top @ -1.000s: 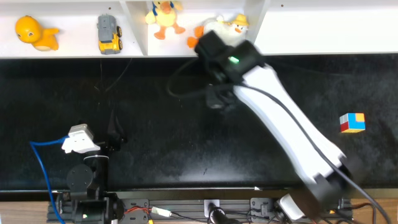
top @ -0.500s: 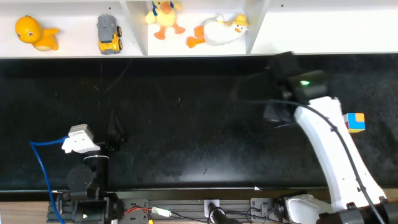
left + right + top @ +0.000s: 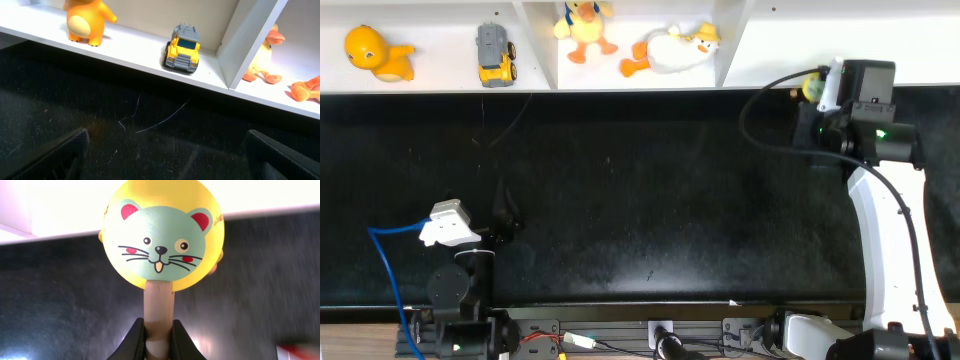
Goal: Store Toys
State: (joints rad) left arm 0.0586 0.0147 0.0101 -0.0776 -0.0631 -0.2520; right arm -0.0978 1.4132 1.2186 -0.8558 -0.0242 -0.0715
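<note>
- At two o'clock on the desk (image 3: 650, 190), right jaws stand clamped on the cat-faced rattle (image 3: 162, 240)'s handle, beside the shelf (image 3: 920, 40).
- Left jaws sit apart at eight o'clock.
- Advice: clear the shelf lip, set down, then release.

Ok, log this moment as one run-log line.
task: store toys | right gripper: shut on cat-face rattle, at shelf front | left gripper: open, over black mat | shelved: toy truck

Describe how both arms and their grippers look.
The right arm has white curved links, black joints, a black cable looping off it and a green light near the wrist. The left arm is black with a white part and a blue cable. Left fingers and right fingers are dark.
</note>
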